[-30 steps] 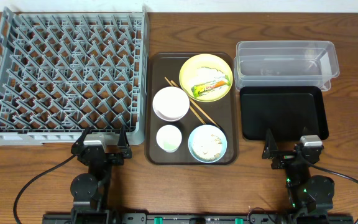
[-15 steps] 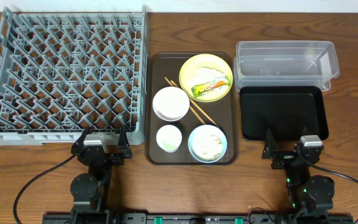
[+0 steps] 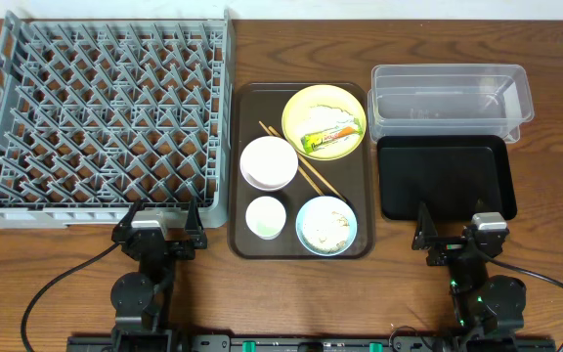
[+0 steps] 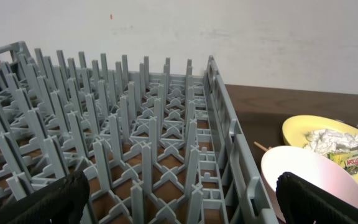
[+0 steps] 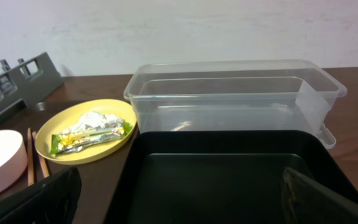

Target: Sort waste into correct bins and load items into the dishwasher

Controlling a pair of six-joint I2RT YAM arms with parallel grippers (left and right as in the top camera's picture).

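The grey dish rack stands at the left. On the yellow plate lie the green-and-orange wrapper and a crumpled tissue. The white bowl, small cup, chopsticks and the light blue bowl holding rice scraps sit nearby. The clear tub and black tray are at the right. My left gripper is open and empty before the rack. My right gripper is open and empty before the black tray.
The dishes all rest on a dark brown serving tray between the rack and the bins. Both arm bases stand at the table's front edge. The white bowl is close to my left gripper's right finger.
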